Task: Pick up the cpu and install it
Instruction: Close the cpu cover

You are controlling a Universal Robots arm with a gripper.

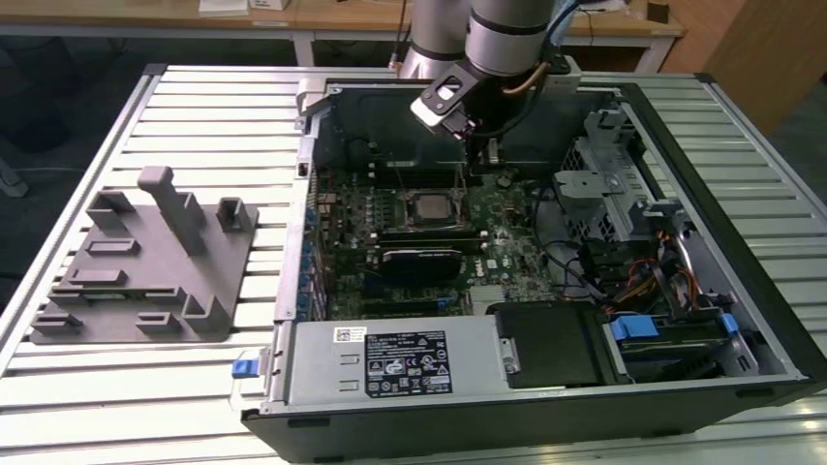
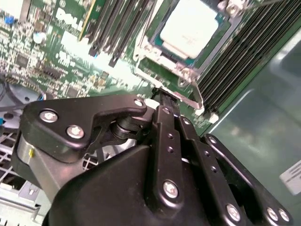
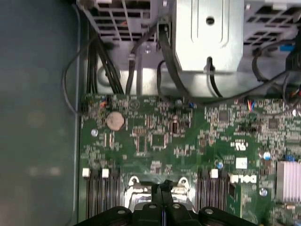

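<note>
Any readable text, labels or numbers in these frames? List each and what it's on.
power supply label, exterior view: too small to read.
small white sticker beside it: too small.
silkscreen logo on the motherboard, first wrist view: maker's mark, left unquoted.
case wall label, second wrist view: blurred.
cpu top: washed out, nothing legible.
No text to quote.

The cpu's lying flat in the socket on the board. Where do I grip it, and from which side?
Grip the cpu by two opposite edges, coming straight down from above. It lies flat with only its pale metal top exposed, and the socket frame closes round its sides, so a sideways approach looks blocked. There is probably little edge to catch.
</note>
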